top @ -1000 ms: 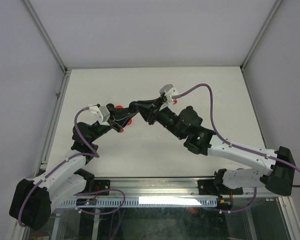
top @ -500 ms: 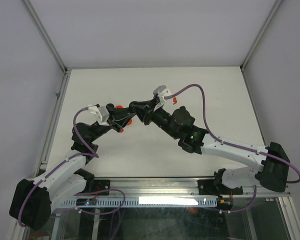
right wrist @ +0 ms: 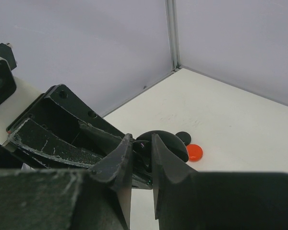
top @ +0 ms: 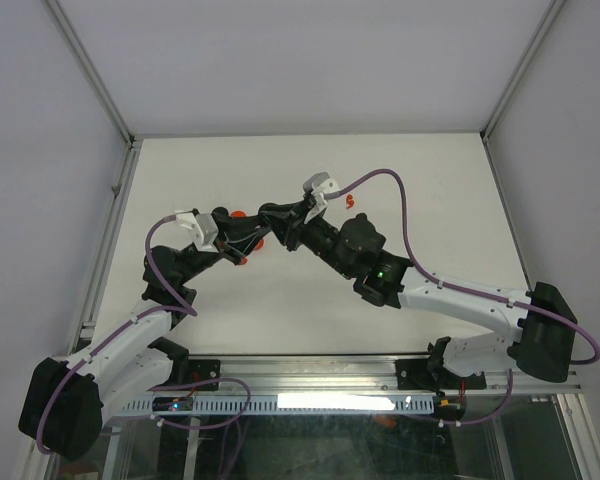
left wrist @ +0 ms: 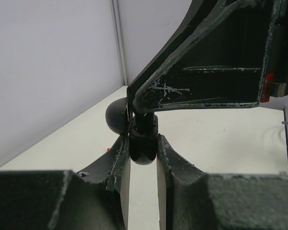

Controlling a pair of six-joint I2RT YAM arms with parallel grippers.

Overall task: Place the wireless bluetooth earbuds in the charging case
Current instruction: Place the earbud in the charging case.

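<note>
My left gripper [top: 250, 240] is shut on the small black charging case [left wrist: 143, 153], held above the table with its round lid [left wrist: 116, 116] open behind it. My right gripper [top: 268, 215] meets it from the right. Its fingers are closed on a small glossy black earbud [right wrist: 143, 149], right at the top of the case [right wrist: 175, 143]. In the left wrist view the right gripper's finger [left wrist: 206, 72] fills the upper frame over the case. A small red curved earbud [top: 352, 200] lies on the table behind the right wrist. The other earbuds are hidden.
A red disc [right wrist: 194, 152] and a black disc [right wrist: 183, 137] lie on the white table just beyond the case. Red pieces [top: 238, 213] show by the left gripper in the top view. Enclosure walls and posts [right wrist: 172, 33] stand behind.
My right gripper has moved only slightly, still at the left gripper and the case, and its arm has shifted a little with it. The left arm has stayed still.
</note>
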